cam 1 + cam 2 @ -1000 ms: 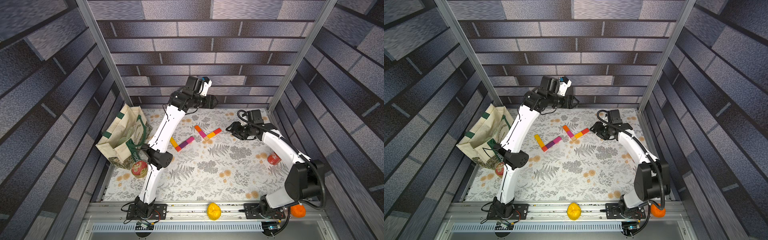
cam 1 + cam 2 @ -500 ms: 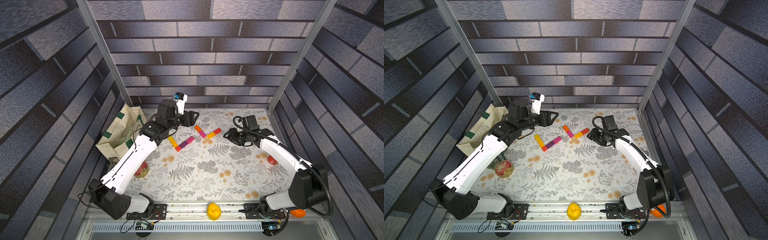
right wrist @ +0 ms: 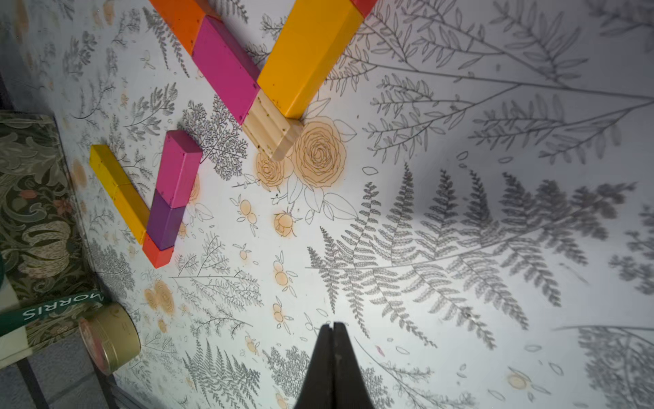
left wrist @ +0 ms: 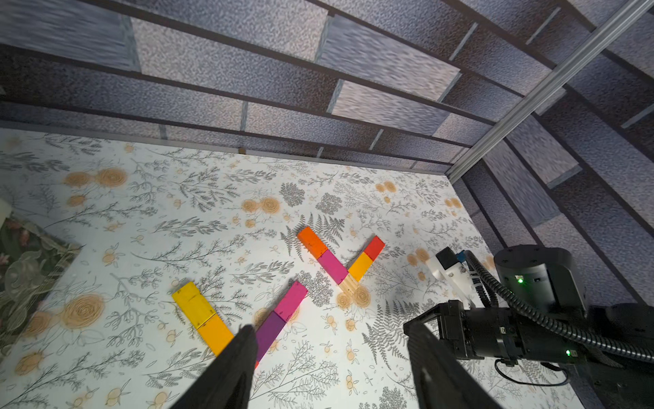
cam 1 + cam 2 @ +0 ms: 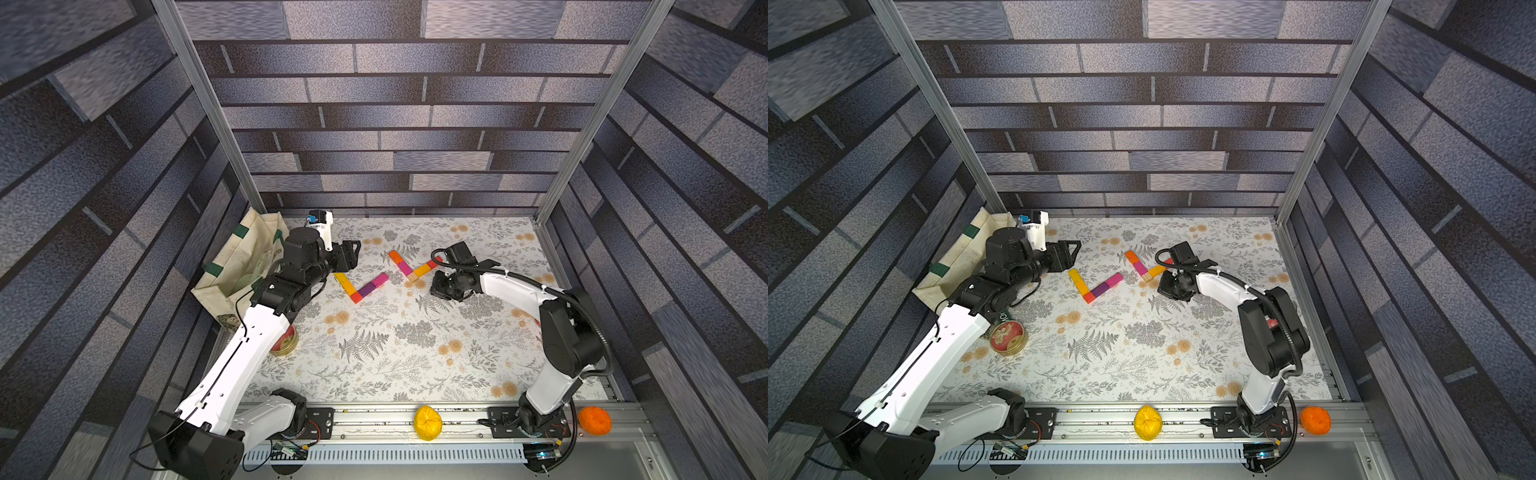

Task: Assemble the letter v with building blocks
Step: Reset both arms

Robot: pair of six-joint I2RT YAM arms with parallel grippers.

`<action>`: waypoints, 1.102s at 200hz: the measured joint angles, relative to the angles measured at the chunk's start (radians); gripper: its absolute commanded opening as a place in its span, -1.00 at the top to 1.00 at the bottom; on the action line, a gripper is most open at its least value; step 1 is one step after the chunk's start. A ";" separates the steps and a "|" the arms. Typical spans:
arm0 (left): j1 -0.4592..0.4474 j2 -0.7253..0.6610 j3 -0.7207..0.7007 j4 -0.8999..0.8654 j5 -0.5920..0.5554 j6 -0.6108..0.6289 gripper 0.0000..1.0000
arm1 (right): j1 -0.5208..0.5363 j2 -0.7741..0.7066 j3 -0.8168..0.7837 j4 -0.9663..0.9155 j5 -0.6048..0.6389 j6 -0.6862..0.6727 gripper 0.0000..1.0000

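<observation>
The building blocks lie flat on the floral table in two V shapes. One letter v [image 5: 360,286] [image 5: 1096,286] runs yellow, orange, red at the tip, then purple and magenta. The second V [image 5: 409,268] [image 4: 332,262] [image 3: 226,67] is orange, magenta, a plain wood cube [image 3: 272,131] at the tip, then yellow-orange and red. My left gripper [image 5: 353,253] [image 4: 329,329] hovers open beside the yellow end of the first V, with nothing between its fingers. My right gripper [image 5: 441,287] [image 3: 332,324] is shut and empty, just in front of the second V's right arm.
A cloth tote bag [image 5: 241,266] lies at the table's left edge with a round tin [image 5: 1008,337] in front of it. A red can [image 5: 1271,323] shows behind the right arm. A yellow lump [image 5: 428,422] and an orange lump [image 5: 595,419] sit on the front rail.
My left arm swung down from the back wall towards the left, bringing its open gripper next to the first V. My right gripper shut and shifted nearer the second V's tip.
</observation>
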 measured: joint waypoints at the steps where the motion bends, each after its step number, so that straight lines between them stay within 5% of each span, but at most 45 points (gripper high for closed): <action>1: 0.002 0.000 -0.003 -0.001 -0.001 -0.001 -0.40 | 0.000 0.006 0.004 0.001 0.000 0.000 1.00; 95: 0.093 -0.001 -0.106 0.002 0.026 -0.104 -0.42 | 0.002 0.274 0.225 0.042 0.020 0.042 1.00; 220: 0.117 0.011 -0.109 0.021 0.058 -0.129 -0.46 | 0.003 0.347 0.300 0.056 0.002 0.077 1.00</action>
